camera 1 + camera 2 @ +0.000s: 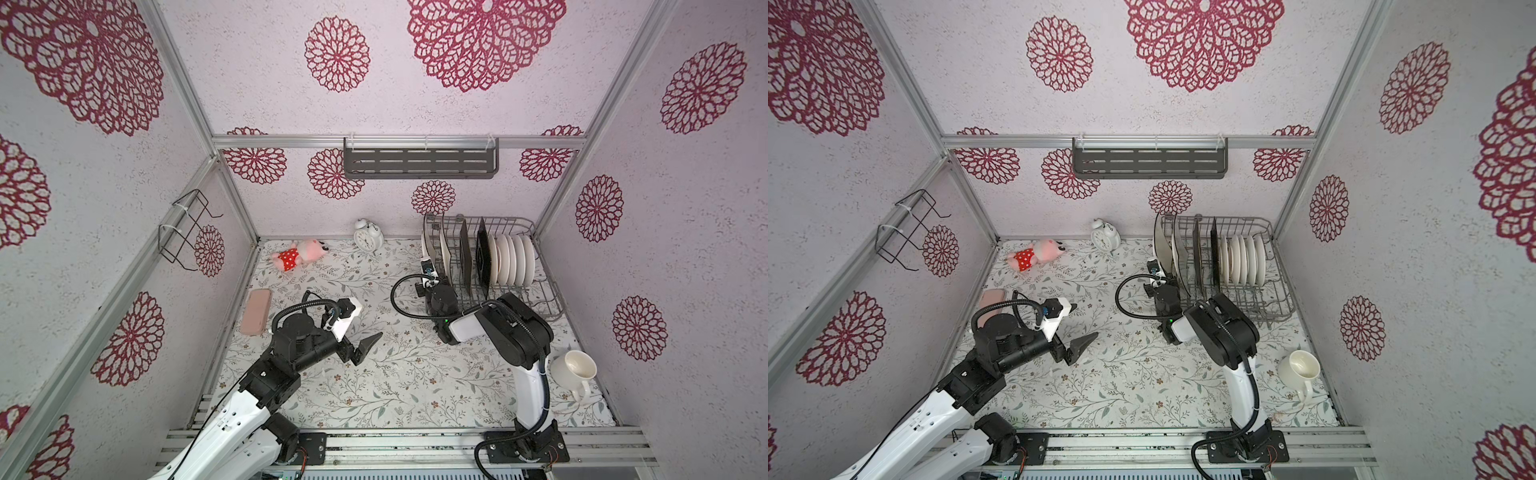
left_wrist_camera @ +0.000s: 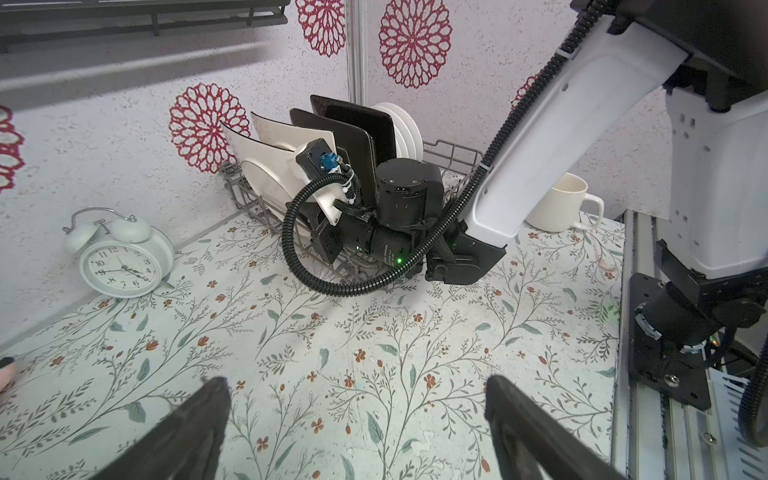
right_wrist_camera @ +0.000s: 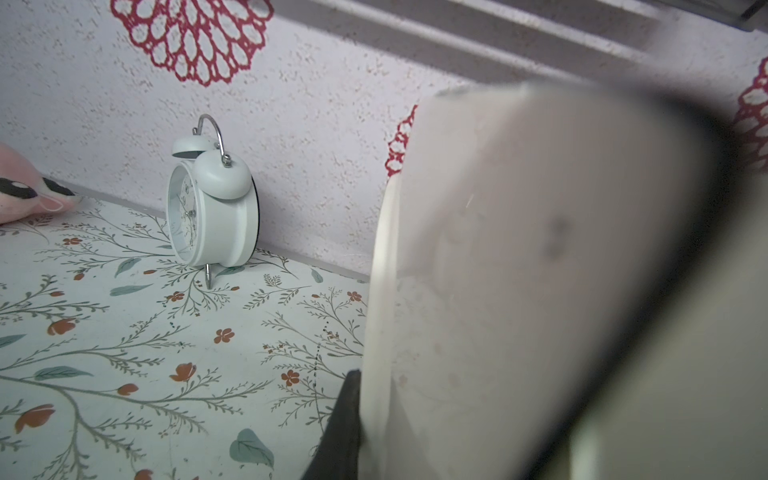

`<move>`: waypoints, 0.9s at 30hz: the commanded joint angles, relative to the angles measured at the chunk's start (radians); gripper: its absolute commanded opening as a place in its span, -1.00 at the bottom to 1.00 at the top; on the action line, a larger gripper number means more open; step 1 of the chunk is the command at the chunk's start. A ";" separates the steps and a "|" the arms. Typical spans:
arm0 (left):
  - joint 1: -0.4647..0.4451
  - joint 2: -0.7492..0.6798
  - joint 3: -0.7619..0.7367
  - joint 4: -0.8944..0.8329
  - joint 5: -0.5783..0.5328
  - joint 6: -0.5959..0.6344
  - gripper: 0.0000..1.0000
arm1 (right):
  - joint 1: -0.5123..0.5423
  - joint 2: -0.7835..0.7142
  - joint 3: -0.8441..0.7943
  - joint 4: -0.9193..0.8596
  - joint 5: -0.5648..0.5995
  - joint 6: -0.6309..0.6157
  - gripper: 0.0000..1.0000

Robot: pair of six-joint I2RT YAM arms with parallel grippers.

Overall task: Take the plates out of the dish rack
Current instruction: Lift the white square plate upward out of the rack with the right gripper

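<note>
The grey wire dish rack stands at the back right. In it stand square white plates, black-backed square plates and several round white plates. My right gripper is shut on the edge of the leftmost square white plate. One dark finger presses its rim; the other is hidden behind it. My left gripper hangs open over the table's middle, holding nothing.
A white alarm clock and a pink plush toy lie along the back wall. A pink case lies at the left, and a cream mug stands upright at the right. A dark slotted shelf and a black wire holder hang on the walls.
</note>
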 commanded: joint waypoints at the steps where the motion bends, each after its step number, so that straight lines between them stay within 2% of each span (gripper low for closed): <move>1: -0.006 -0.016 -0.009 0.028 -0.008 0.027 0.95 | 0.000 -0.064 0.030 0.041 -0.056 -0.028 -1.00; 11: -0.007 -0.036 -0.034 0.040 -0.008 0.022 0.95 | -0.017 -0.167 0.041 -0.019 -0.090 0.026 -1.00; 27: -0.007 -0.050 -0.032 0.021 -0.007 0.034 0.95 | -0.019 -0.242 0.044 -0.006 -0.112 0.019 -1.00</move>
